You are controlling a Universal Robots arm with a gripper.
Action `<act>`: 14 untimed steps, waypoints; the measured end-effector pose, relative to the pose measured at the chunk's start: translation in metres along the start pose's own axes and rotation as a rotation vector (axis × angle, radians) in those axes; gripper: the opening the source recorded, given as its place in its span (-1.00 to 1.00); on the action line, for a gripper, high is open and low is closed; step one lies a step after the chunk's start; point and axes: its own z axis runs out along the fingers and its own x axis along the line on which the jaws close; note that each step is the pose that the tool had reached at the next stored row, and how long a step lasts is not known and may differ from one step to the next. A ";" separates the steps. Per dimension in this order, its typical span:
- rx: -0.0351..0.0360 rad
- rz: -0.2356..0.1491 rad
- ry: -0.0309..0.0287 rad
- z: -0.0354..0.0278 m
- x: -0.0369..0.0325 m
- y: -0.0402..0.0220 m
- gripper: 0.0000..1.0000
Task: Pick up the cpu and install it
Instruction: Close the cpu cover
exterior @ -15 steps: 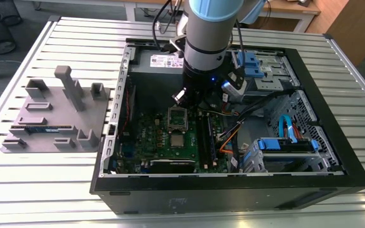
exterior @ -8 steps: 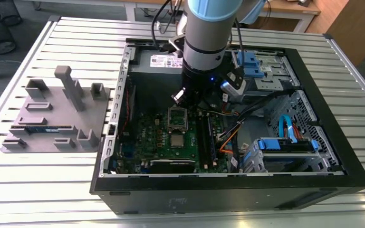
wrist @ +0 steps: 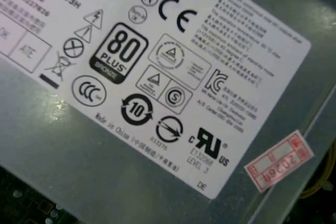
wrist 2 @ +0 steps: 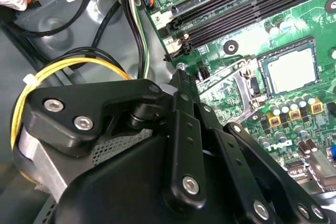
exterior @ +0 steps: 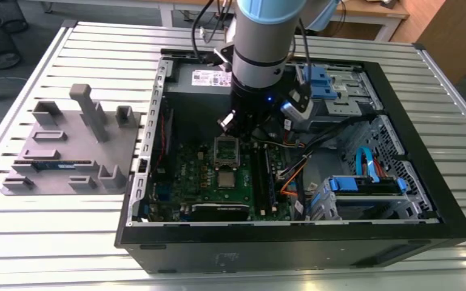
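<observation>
The cpu (exterior: 227, 179) (wrist 2: 290, 69), a small silvery square, lies flat in its socket on the green motherboard (exterior: 192, 170) inside the open computer case. Just beyond it the metal socket frame (exterior: 227, 151) (wrist 2: 218, 77) stands swung open. My gripper (exterior: 241, 130) (wrist 2: 181, 72) hangs low over the far end of that frame, beside the memory slots (wrist 2: 236, 14). It is shut, its black fingers meet at one tip, and nothing shows between them.
The case walls (exterior: 156, 139) ring the board. The grey power supply (exterior: 204, 76) (wrist: 157, 77) sits behind the arm, and blue drive cages (exterior: 318, 82) and loose cables (exterior: 363, 160) fill the exterior view's right. Yellow wires (wrist 2: 68, 72) loop near the gripper. A grey fixture (exterior: 63, 151) holds a memory stick (exterior: 55, 163).
</observation>
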 end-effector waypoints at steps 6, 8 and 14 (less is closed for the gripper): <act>0.0003 0.000 -0.0011 -0.0016 -0.0004 -0.0001 -0.79; 0.0004 0.000 -0.0008 -0.0013 -0.0009 -0.0003 -0.79; 0.0004 0.000 -0.0009 0.0026 -0.0035 -0.0010 -0.79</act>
